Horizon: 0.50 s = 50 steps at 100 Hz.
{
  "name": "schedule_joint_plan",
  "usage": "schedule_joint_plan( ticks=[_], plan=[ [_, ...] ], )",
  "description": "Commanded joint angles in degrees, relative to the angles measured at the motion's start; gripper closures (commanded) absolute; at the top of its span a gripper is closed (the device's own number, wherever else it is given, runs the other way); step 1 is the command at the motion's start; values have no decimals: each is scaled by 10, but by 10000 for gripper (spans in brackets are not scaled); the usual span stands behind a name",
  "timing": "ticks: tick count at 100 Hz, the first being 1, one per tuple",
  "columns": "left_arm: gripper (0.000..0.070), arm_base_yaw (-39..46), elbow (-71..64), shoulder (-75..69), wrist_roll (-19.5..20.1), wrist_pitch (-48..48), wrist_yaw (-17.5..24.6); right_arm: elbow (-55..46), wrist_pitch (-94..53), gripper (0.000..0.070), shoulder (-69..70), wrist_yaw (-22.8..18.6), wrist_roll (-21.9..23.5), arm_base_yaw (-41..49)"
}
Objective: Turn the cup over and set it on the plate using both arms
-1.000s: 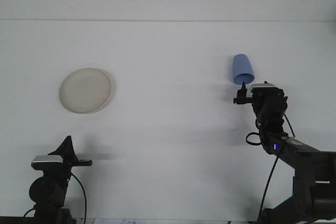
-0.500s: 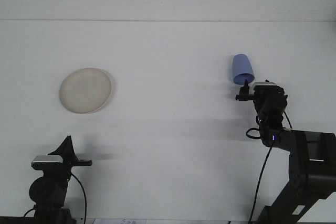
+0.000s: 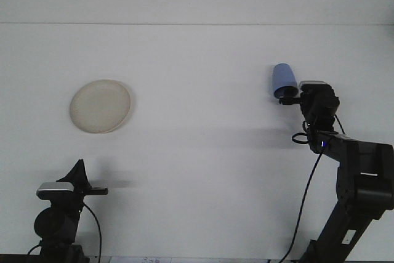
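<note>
At the tip of my right pincer [image 3: 285, 98] sits the blue cup [image 3: 284, 80], on its side, touching it; whether the pincer grasps it I cannot tell. The plate [image 3: 100, 106] lies far left. My left pincer [image 3: 80, 173] rests low, state unclear.

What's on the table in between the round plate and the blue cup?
Nothing. In the front view, the stretch of white table between the plate and the blue cup is bare. The right gripper sits at the cup's near edge, not in that gap.
</note>
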Motion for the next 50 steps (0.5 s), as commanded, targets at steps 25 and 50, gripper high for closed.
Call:
schedule_joint_plan(
  ticks=[25,50],
  plan=[
    [687,0,-11,-1,7,6,-1,42,-13,376,38,-3,6,-2],
    [686,0,-11,-1,7,6,-1,42,-2,696,39,-18,5,-2]
  ],
)
